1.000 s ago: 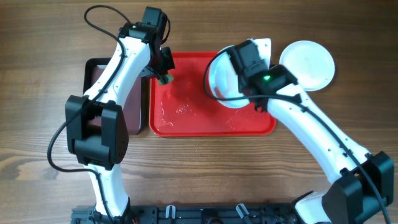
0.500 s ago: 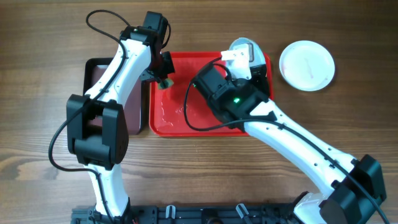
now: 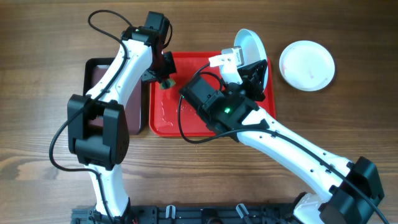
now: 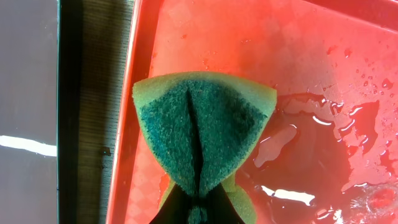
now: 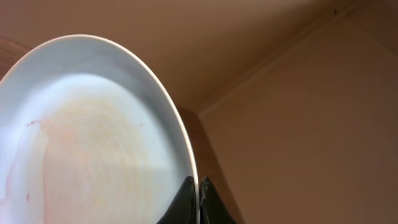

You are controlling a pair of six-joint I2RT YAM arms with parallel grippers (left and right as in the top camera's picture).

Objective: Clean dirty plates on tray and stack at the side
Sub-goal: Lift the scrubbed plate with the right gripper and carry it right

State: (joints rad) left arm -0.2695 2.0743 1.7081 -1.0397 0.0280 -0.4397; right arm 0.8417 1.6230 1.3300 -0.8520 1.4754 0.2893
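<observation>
The red tray (image 3: 186,124) lies at the table's middle, wet with drops and faint smears; it also shows in the left wrist view (image 4: 323,68). My left gripper (image 3: 165,79) is shut on a green sponge (image 4: 202,121), held folded just above the tray's left end. My right gripper (image 3: 251,61) is shut on the rim of a pale mint-blue plate (image 3: 250,42), tipped up on edge over the tray's far right corner. In the right wrist view the plate (image 5: 93,137) shows faint reddish smears, with the jaws (image 5: 198,200) pinching its rim. A white plate (image 3: 307,65) lies on the table to the right of the tray.
A dark brown-black tray (image 3: 94,67) lies against the red tray's left side, partly under my left arm; it also shows in the left wrist view (image 4: 28,74). My right arm crosses the tray's near right part. Bare wood surrounds both trays.
My right arm has risen over the tray and turned the mint-blue plate up on its edge, carrying it to the tray's far right corner. My left gripper with the sponge has hardly moved.
</observation>
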